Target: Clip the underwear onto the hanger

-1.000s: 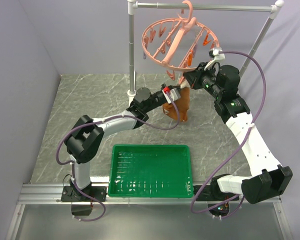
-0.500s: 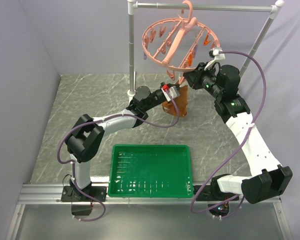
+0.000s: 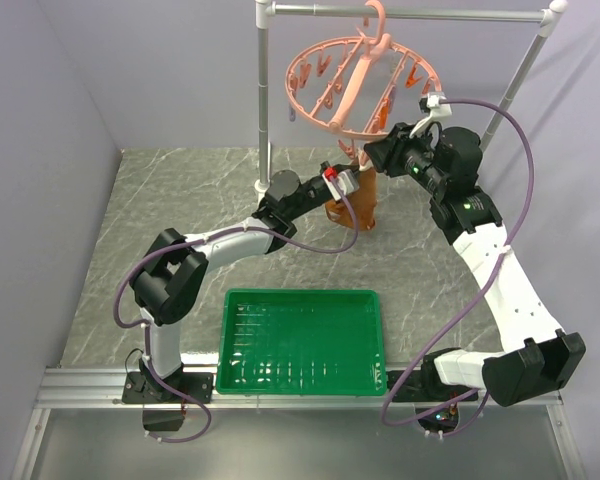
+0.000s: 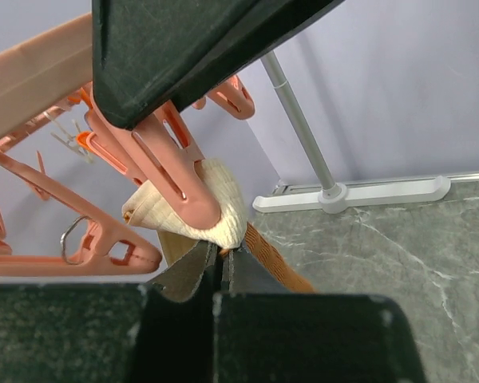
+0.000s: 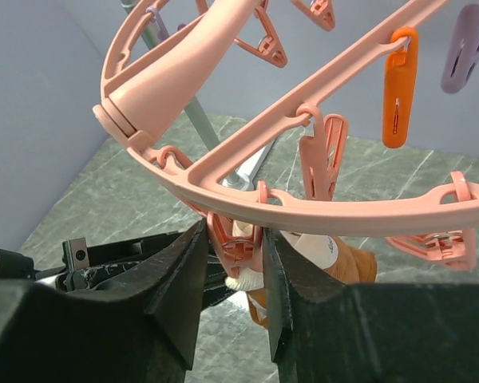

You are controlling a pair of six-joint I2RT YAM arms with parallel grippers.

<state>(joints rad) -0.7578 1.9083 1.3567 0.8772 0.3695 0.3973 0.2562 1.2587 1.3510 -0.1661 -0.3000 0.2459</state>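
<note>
The salmon-pink ring hanger (image 3: 355, 85) hangs by its hook from the rack bar. My left gripper (image 3: 358, 180) is shut on the cream waistband of the rust-orange underwear (image 3: 362, 208) and holds it up just under the ring. In the left wrist view the waistband (image 4: 219, 211) sits between the tips of a pink clothespin (image 4: 172, 171), right above my left gripper (image 4: 222, 259). My right gripper (image 5: 235, 239) is opening on that clothespin's (image 5: 239, 235) handles below the ring (image 5: 303, 203). The underwear (image 5: 347, 259) hangs behind it.
A green tray (image 3: 300, 385) lies at the near edge between the arm bases. The grey rack's upright (image 3: 264, 100) and its foot (image 4: 351, 193) stand behind the left gripper. An orange clothespin (image 5: 399, 88) and a purple one (image 5: 467, 48) dangle from the ring nearby.
My left gripper has kept holding the underwear just under the ring. My right gripper has started to open on the clothespin, and the hanger has swung a little.
</note>
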